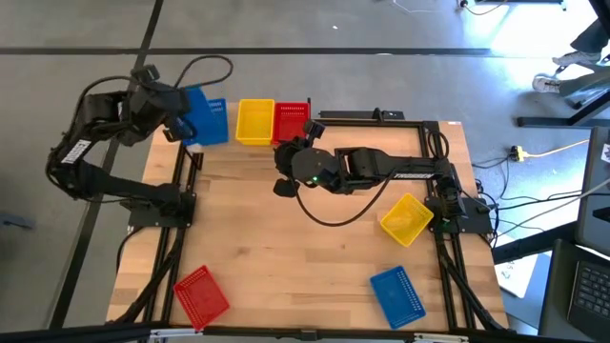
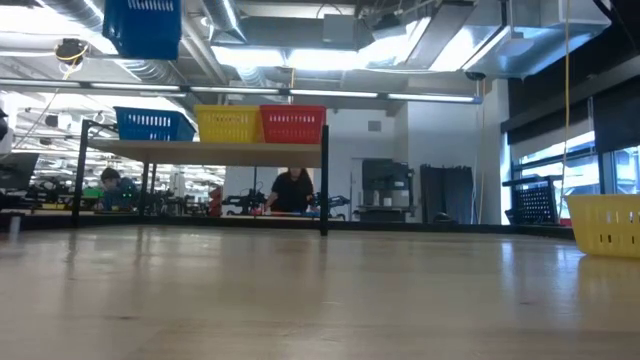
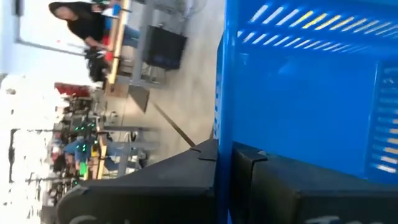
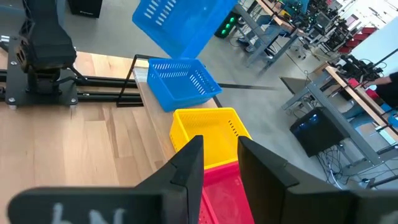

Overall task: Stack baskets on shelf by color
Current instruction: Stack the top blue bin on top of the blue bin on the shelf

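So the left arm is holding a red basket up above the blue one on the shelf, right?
Not quite: the held basket is blue, not red. The right wrist view shows it tilted in the air above the blue basket on the shelf, and the high view shows the left gripper at it. The rest is right.

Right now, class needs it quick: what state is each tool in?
Left tool: shut on a blue basket, held above the shelf.
Right tool: open, empty, over the red basket.
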Controlling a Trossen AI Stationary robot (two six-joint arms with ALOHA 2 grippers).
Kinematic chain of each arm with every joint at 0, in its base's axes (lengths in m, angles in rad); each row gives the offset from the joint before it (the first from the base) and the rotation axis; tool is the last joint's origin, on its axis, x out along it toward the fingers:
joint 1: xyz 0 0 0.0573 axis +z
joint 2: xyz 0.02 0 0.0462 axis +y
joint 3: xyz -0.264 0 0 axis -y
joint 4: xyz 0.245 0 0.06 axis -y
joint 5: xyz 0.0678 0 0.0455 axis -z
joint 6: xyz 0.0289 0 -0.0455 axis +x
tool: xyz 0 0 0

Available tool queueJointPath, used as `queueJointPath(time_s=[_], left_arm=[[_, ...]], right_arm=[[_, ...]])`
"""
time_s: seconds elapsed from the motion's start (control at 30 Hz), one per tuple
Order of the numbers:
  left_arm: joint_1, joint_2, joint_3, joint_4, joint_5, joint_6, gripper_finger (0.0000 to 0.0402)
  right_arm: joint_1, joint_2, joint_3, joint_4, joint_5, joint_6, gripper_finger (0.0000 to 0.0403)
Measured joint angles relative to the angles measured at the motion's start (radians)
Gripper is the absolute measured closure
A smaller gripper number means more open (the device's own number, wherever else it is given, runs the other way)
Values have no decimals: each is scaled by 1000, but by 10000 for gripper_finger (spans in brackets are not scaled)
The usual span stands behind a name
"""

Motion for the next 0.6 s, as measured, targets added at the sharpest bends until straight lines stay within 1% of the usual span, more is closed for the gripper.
queueJointPath(time_s=[0.2,0.47,0.6], left_arm=[[84,19,-37,3,128,73,401],[176,74,-49,70,123,129,401],[219,103,-49,79,166,133,401]], right_arm=[[0,0,0,0,0,0,302],[0,0,0,0,0,2,302],[0,0,0,0,0,2,302]])
